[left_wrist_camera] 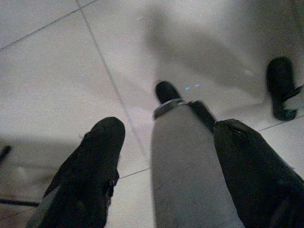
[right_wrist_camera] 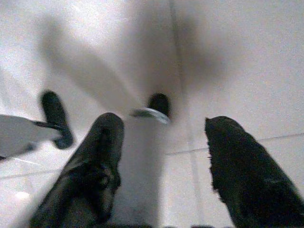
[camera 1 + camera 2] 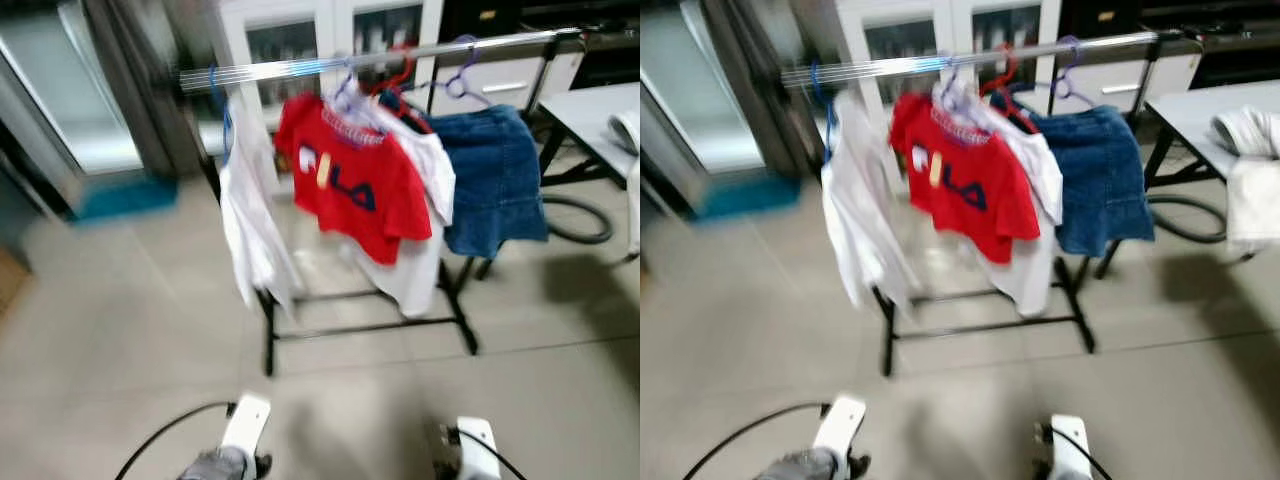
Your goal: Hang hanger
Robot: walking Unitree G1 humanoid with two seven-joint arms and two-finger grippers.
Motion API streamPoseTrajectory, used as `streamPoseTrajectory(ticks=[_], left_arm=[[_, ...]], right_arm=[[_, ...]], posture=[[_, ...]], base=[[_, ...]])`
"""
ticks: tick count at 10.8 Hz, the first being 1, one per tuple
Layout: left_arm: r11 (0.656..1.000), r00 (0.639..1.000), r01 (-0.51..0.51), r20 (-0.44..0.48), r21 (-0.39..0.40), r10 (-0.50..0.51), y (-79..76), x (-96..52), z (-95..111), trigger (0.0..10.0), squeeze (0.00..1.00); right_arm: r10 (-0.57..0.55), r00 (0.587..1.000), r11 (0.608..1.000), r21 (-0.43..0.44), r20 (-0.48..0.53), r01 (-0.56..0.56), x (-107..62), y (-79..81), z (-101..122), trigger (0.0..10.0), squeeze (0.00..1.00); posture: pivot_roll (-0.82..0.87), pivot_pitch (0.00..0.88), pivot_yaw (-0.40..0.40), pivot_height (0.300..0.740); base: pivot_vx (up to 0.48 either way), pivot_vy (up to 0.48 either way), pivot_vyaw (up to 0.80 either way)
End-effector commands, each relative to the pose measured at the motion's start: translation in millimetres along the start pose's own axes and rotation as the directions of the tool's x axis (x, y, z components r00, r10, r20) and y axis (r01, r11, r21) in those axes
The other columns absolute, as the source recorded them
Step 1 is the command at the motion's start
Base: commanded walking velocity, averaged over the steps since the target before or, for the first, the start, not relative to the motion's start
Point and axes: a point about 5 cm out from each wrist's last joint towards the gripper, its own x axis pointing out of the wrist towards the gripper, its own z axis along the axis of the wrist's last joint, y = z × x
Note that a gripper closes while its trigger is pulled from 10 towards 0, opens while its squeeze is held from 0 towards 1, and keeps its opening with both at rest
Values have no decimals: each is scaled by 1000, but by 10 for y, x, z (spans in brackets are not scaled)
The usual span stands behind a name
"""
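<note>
Grippers first: both arms hang low at the robot's sides. The left gripper [image 1: 161, 156] points down at the tiled floor [image 3: 120, 330], its two black fingers [image 1: 90, 171] spread apart with nothing between them; the robot's own grey leg and a black foot show beyond the gap. The right gripper [image 2: 161, 166] also points at the floor with its fingers [image 2: 247, 175] apart and empty. In the head views only the white wrist housings and cables appear at the lower edge.

Ahead of both grippers, well apart from them, stands a black-framed clothes rack [image 3: 370, 325] with a silver rail [image 3: 380, 58] on top. Garments hang from it on hangers: a white shirt [image 3: 250, 220] toward the left gripper's side, a red shirt [image 3: 350, 185] ahead, a second white garment behind it, and a denim piece [image 3: 495, 180] toward the right gripper's side. A pale purple hanger [image 3: 462, 80] hooks on the rail above the denim.

Handling judgement: a hanger is light, stiff and smooth, so it is likely to slip or swing. The neck just under the hook looks like the best place to grip, leaving the hook free to drop over the rail.

Farther off on the right gripper's side, a grey table [image 3: 1210, 115] carries white cloth [image 3: 1250, 130]. White cabinets [image 3: 330, 40] stand behind the rack.

Limits of view: the head pictures are blurred. Which hanger is meant for hanging cannot be told; none is held. The hooks on the rail are hard to count.
</note>
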Motion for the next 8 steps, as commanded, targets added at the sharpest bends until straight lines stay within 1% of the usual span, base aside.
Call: streamPoseTrajectory(ticks=[1,2,3,4,5,6,7,8], left_arm=[[1000,994,-4,107,-8,5,55,-13,257,10000,1000],[1000,986,6,164,24,-10,23,-22,383,10000,1000],[997,946,-14,324,78,-12,-19,-73,690,10000,1000],[996,902,-22,431,86,-17,-39,-127,881,10000,1000],[991,752,-31,656,133,-65,-73,-329,1310,10000,1000],[986,664,-59,744,157,-78,-32,-476,1544,10000,1000],[983,598,-74,796,167,-90,21,-604,1719,10000,1000],[988,500,-105,865,115,-47,241,-894,2028,10000,1000]], right_arm=[[-18,999,1000,-9,39,18,0,-6,37,10000,1000],[-46,994,999,-11,103,47,-5,-73,145,10000,1000],[-49,953,998,-21,299,57,-54,-181,517,10000,1000],[-11,915,999,-26,402,23,-108,-217,717,10000,1000],[87,784,996,-24,615,-91,-347,-301,1010,10000,1000],[72,723,996,-16,687,-84,-498,-368,1085,10000,1000],[26,672,997,30,740,-71,-627,-430,1140,10000,1000],[19,563,988,71,826,-137,-998,-455,1241,10000,1000]], posture=[[-144,0,87,740],[-148,0,66,740],[-160,0,5,740],[-160,0,-18,740],[-152,0,-36,740],[-147,0,-23,740],[-144,0,-5,740],[-139,0,43,740]], base=[[0,0,0],[0,0,0],[0,0,0],[0,0,0],[0,0,0],[0,0,0],[0,0,0],[0,0,0]])
